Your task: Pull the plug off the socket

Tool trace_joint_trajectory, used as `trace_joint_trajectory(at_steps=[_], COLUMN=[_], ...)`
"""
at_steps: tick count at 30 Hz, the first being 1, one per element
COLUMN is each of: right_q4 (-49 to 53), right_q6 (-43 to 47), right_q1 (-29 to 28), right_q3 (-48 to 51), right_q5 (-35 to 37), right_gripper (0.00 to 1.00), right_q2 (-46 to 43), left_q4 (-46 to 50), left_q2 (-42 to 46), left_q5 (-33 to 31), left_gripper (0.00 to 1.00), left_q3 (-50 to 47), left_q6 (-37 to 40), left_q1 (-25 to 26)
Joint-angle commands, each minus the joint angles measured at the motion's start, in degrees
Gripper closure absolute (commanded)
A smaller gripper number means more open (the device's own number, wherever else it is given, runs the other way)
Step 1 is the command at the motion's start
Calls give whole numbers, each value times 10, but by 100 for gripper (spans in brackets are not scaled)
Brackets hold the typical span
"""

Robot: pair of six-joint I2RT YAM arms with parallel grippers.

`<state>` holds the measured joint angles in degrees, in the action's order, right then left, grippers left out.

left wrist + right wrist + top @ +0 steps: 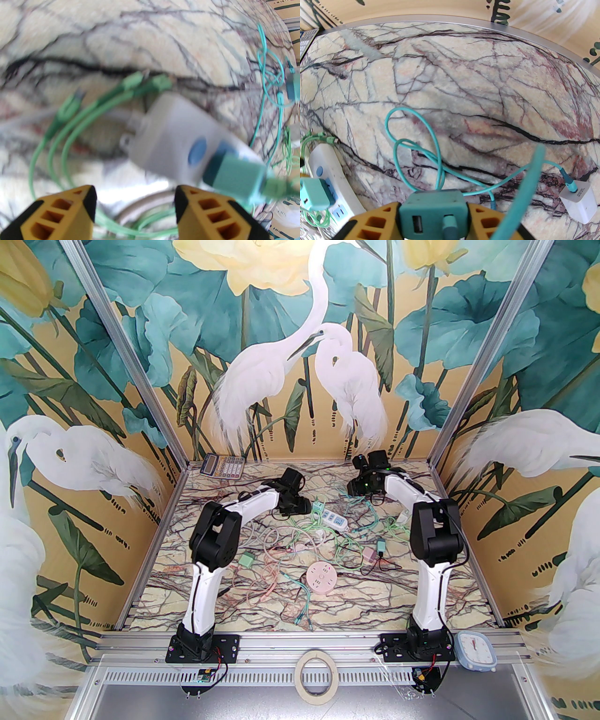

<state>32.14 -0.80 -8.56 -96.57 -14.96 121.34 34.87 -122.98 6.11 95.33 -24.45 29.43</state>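
A white power strip [331, 519] lies mid-table among tangled cables. One teal plug [234, 178] sits in the strip [178, 138], just right of its blue button. My left gripper [136, 194] is open beside the strip's near end, and the strip lies ahead and to the right of its yellow fingers [201, 211]. My right gripper [433, 208] is shut on a second teal USB plug [433, 211] with a teal cable in it, held clear of the strip [325, 168], which lies at the far left of the right wrist view with its own teal plug [314, 194].
A round pink socket [321, 578], a green adapter [247, 560] and pink and teal adapters [375, 551] lie nearer the arms. A white charger [579, 201] is at the right. A calculator [222, 466] sits at the back left. Green cables [70, 131] loop around the strip.
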Motion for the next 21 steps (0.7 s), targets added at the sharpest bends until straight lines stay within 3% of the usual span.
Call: trace_joint_trajectory(at_steps=[1, 9, 10, 12, 14, 21], right_q4=[22, 23, 22, 28, 29, -80], right_q6=[-38, -122, -130, -141, -151, -203], right_q1=[-3, -4, -4, -4, -4, -7], right_q3=[-30, -34, -32, -36, -30, 140], right_q5=[-4, -31, -39, -47, -51, -19], right_gripper=[52, 39, 29, 22, 1, 1], right_q2=[14, 3, 3, 6, 0, -142], left_q4=[-48, -52, -49, -43, -39, -48], left_q2=[73, 121, 123, 127, 131, 117], left_q5=[-7, -28, -30, -35, -40, -56], left_gripper=[36, 31, 29, 29, 29, 31], left_q3=[-31, -53, -53, -53, -55, -41], left_q6=[-19, -23, -24, -24, -23, -13], left_q1=[7, 25, 29, 38, 46, 80])
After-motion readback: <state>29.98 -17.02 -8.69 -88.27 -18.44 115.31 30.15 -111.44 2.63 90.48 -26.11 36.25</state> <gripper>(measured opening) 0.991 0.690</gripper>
